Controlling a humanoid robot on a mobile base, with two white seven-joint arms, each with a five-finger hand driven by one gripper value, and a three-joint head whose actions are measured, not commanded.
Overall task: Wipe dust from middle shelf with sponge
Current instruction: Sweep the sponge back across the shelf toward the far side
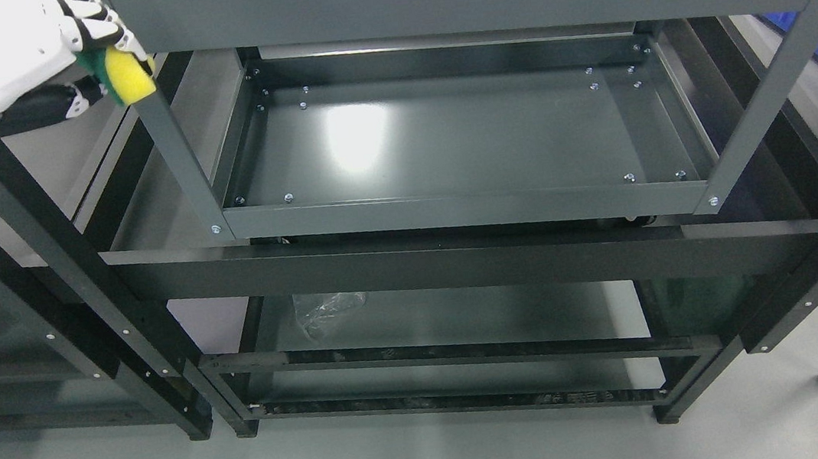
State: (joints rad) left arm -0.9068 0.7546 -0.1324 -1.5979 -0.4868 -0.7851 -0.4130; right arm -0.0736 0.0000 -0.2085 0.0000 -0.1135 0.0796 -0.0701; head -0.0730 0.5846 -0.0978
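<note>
Left hand (12, 59) raised — fingers (94, 23) gripping sponge (126, 75).

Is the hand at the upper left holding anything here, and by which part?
Yes. The left hand holds the sponge: its fingers grip the yellow side, which sticks out toward the shelf post. No right hand shows.

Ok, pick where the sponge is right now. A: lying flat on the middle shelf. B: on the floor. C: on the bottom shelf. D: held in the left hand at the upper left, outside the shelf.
D: the left hand grips the sponge at the rack's upper left post, off the middle shelf.
</note>
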